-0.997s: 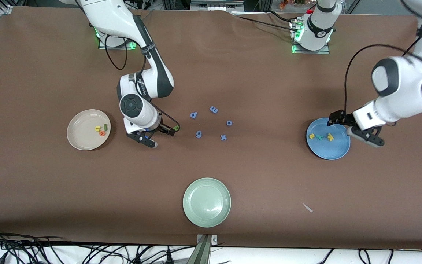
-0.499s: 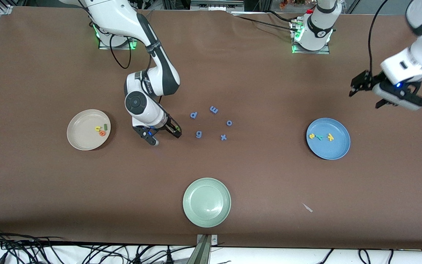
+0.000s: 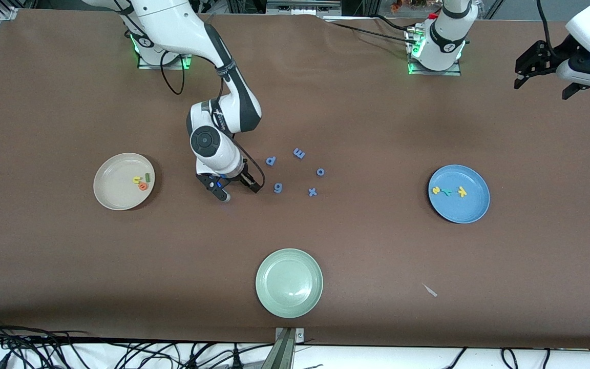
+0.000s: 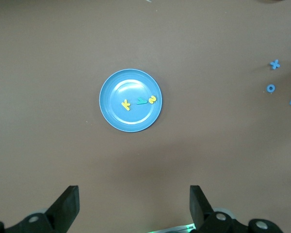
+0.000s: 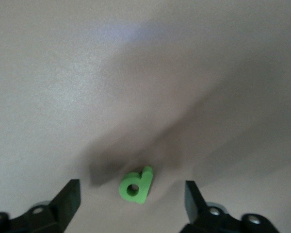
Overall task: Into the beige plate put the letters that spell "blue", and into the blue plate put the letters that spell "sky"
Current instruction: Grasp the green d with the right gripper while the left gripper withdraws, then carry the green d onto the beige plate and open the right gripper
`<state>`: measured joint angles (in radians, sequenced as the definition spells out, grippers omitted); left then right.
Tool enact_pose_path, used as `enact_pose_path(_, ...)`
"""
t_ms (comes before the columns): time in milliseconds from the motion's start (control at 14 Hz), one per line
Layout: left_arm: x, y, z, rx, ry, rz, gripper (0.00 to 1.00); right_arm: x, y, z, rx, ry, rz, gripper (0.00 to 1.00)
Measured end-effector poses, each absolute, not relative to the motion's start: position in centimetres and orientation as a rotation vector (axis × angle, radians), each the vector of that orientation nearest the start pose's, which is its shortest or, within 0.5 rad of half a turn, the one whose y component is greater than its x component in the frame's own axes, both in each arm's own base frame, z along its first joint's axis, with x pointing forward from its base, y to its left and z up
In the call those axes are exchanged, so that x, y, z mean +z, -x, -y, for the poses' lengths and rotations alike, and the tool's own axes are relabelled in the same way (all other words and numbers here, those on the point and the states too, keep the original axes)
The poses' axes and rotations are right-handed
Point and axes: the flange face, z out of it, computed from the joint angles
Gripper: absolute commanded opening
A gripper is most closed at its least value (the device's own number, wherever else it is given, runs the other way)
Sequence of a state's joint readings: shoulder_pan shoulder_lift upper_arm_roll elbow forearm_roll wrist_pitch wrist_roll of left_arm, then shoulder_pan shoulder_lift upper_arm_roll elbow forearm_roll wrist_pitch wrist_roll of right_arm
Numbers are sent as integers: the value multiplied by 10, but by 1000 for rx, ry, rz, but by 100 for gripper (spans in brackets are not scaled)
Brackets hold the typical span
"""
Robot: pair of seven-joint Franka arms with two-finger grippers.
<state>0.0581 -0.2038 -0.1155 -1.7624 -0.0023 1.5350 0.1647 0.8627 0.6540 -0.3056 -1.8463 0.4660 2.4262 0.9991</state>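
Observation:
My right gripper [image 3: 238,190] is low over the table between the beige plate [image 3: 116,195] and the periwinkle letters. It is open, and the green b [image 5: 136,185] lies flat between its fingers, touching neither. The front view hides that letter under the hand. The beige plate holds the yellow u [image 3: 134,180], the dark green l [image 3: 147,177] and the orange e [image 3: 143,186]. The blue plate [image 3: 466,215] holds the yellow s [image 3: 435,190], teal y [image 3: 446,192] and yellow k [image 3: 462,191]. My left gripper [image 3: 546,84] hangs high at the left arm's end, open and empty.
Several periwinkle letters [image 3: 299,152] lie scattered mid-table, the closest one [image 3: 277,188] just beside my right gripper. A pale green plate [image 3: 289,283] sits near the front edge. A small pale scrap [image 3: 430,290] lies between it and the blue plate.
My left gripper has risen from the blue plate and pulled back toward the bases. My right gripper has slid toward the periwinkle letters and now straddles the green b.

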Motion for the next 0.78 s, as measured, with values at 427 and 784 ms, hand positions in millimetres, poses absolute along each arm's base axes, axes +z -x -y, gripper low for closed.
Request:
enact_pose_path(427,620,-499,46,91,3106,-323,100,177,-536,-346,144,2866,-1112,12)
enact_pose_path(784,625,-507,52,75,3105,-338,100,178,-536,-346,142,2873,-1090,0)
